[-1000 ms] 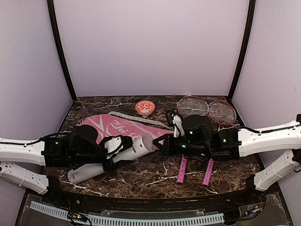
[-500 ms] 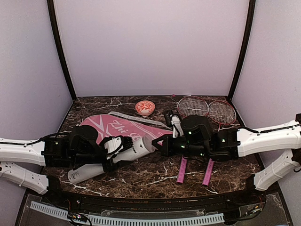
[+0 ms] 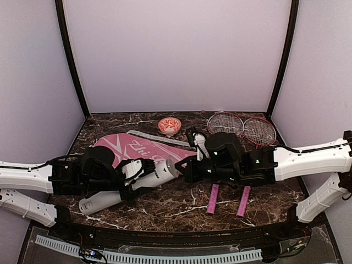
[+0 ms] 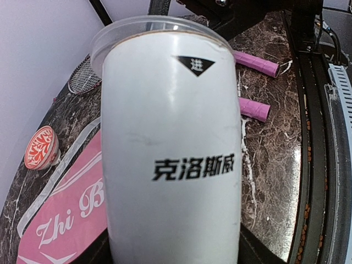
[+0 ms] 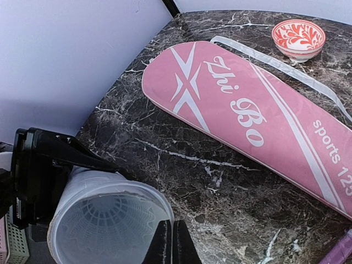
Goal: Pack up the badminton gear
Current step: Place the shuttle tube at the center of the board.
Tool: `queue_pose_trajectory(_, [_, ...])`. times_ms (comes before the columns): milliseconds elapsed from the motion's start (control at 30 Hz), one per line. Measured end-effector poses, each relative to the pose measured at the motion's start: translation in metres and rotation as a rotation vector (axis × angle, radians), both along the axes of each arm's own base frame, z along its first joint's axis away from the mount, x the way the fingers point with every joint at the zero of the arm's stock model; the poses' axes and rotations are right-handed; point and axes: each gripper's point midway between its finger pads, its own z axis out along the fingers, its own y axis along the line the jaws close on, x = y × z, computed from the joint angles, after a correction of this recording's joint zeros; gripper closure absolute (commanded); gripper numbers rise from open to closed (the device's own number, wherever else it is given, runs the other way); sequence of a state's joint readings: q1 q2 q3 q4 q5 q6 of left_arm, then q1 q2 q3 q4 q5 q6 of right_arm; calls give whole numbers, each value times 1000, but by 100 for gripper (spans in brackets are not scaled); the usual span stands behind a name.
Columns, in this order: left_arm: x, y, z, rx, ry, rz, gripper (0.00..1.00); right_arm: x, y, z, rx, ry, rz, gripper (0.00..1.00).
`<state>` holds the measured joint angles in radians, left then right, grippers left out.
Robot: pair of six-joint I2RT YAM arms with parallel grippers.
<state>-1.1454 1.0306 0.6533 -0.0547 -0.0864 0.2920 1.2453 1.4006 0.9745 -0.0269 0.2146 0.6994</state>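
Found the right gripper [image 3: 177,164] shifted left from a second earlier, together with its arm, and brought up to the clear-lidded mouth of the long white tube [image 3: 157,173] with black printed characters. Saw its two fingers pressed together with nothing between them, tips at the tube's rim in the right wrist view. Found the left gripper [image 3: 142,171] clamped around the tube's upper part, holding it slanted near the front-left corner of the dark marble worktop [image 3: 181,209], mouth toward the middle. Could not tell whether the tube's lower end touched the worktop. Made out a white shuttlecock [image 5: 104,223] inside the tube, skirt toward the mouth. Noted the pink fabric racket cover [image 3: 137,147] lettered "Zhi Bo" lying flat behind the tube, toward the back-left. Noted the two red-framed rackets [image 3: 225,124] with pink handles side by side at the back-right corner, shafts passing under the right arm. Saw the small red-and-white patterned bowl [image 3: 169,126] near the back edge, between cover and racket heads.
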Motion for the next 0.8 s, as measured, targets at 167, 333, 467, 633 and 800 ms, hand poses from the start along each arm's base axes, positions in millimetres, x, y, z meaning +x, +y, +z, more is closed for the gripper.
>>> queue_pose_trajectory(167, [0,1,-2,7,4,0,36,0,0,-3,-61,-27,11,100])
queue_pose_trajectory(333, [-1,2,-4,12,6,0,36,-2,-2,-6,-123,-55,34,100])
queue_pose_trajectory(467, [-2,2,-5,13,9,-4,36,-4,-4,-6,-163,-76,63,100])
queue_pose_trajectory(633, [-2,1,-6,13,12,-8,36,-5,-4,-8,-189,-95,85,100])
queue_pose_trajectory(800, [-3,1,-7,15,15,-12,36,-6,-4,-9,-202,-101,93,100])
